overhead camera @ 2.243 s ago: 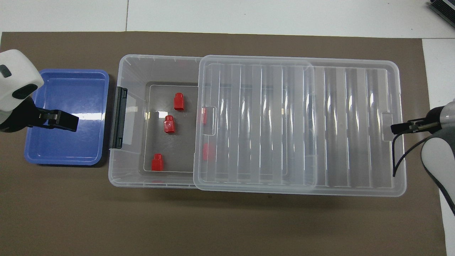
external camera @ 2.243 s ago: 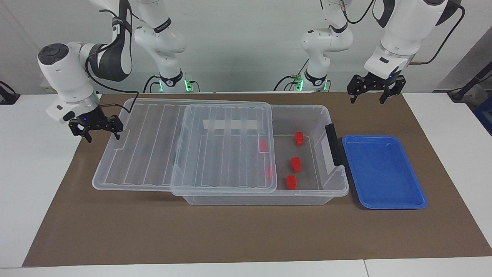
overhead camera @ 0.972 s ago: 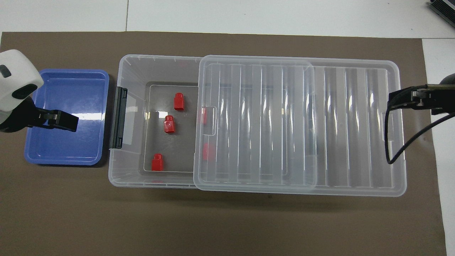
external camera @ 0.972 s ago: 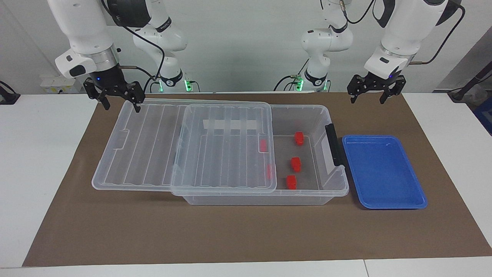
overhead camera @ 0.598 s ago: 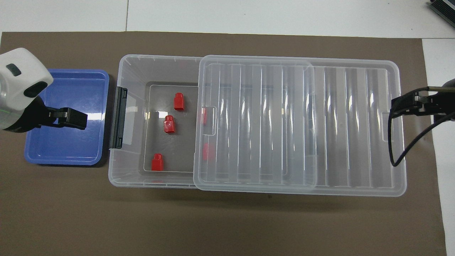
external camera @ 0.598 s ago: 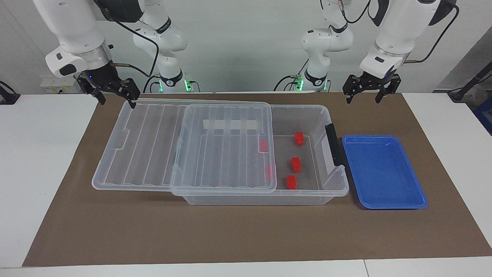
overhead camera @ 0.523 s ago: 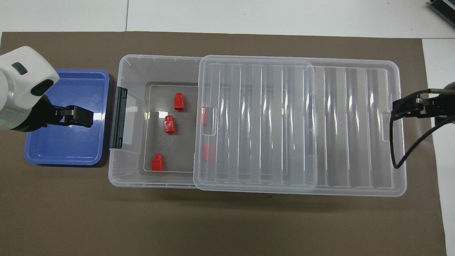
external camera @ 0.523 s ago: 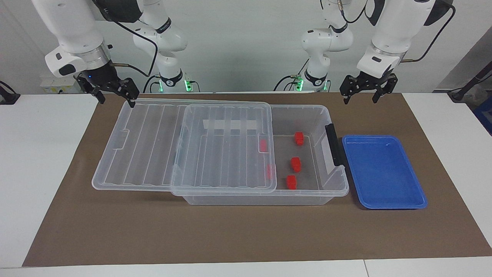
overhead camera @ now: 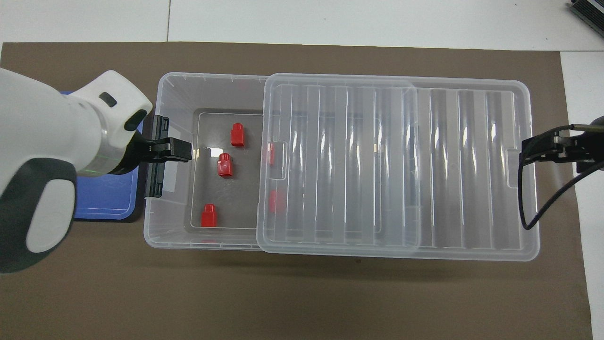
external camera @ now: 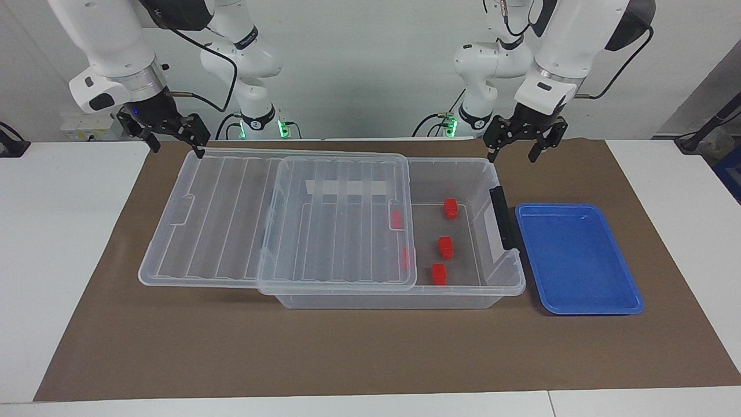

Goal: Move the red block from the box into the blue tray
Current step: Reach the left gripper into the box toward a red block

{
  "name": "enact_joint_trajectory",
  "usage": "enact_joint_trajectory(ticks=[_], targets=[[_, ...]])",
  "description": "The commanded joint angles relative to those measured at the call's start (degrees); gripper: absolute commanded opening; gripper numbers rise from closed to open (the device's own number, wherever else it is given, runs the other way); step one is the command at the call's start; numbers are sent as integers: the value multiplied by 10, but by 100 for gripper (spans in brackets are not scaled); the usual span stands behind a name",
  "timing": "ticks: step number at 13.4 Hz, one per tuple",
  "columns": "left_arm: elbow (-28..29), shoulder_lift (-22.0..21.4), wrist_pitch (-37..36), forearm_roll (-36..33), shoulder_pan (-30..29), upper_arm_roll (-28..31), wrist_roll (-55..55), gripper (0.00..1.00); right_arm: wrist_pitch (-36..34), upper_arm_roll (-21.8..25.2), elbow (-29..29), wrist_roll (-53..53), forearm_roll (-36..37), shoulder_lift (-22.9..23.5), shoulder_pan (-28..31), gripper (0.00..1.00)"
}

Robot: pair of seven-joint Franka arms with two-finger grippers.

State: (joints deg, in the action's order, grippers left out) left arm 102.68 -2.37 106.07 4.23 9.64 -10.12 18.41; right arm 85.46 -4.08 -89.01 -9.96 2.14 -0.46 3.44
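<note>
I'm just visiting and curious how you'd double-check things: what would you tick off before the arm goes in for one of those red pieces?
1. Lid slid partly off the box opening: ok.
2. Red blocks exposed: ok, three, e.g.; two more lie under the lid.
3. Left gripper open and empty: ok.
4. Left gripper over the opening: not ok, still up above the box's latch end.
5. Blue tray empty beside the box: ok.
6. Right gripper out of the way: ok, waiting.
</note>
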Motion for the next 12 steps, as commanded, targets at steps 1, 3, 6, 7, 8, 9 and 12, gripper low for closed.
enact_joint_trajectory(ticks=[1, 3, 6, 7, 8, 9, 12], targets=[[66, 6, 70, -19, 35, 10, 27, 100, 11, -1, -14, -5, -13, -12, 4, 100], [102, 29, 135, -33, 48, 10, 36, 100, 26, -1, -14, -10, -13, -11, 4, 100], [111, 57, 179, -45, 48, 10, 36, 100, 26, -1, -15, -12, -11, -11, 3, 100], [110, 64, 192, -50, 48, 10, 37, 100, 26, -1, -15, -12, -11, -11, 3, 100], [110, 73, 205, -52, 48, 10, 37, 100, 25, -1, -15, -12, -10, -12, 3, 100], [109, 89, 216, -53, 49, 11, 39, 100, 25, -1, -15, -12, -10, -12, 3, 100], [106, 135, 265, -104, 57, 10, 80, 100, 25, -1, -17, -12, -6, -13, 3, 100]])
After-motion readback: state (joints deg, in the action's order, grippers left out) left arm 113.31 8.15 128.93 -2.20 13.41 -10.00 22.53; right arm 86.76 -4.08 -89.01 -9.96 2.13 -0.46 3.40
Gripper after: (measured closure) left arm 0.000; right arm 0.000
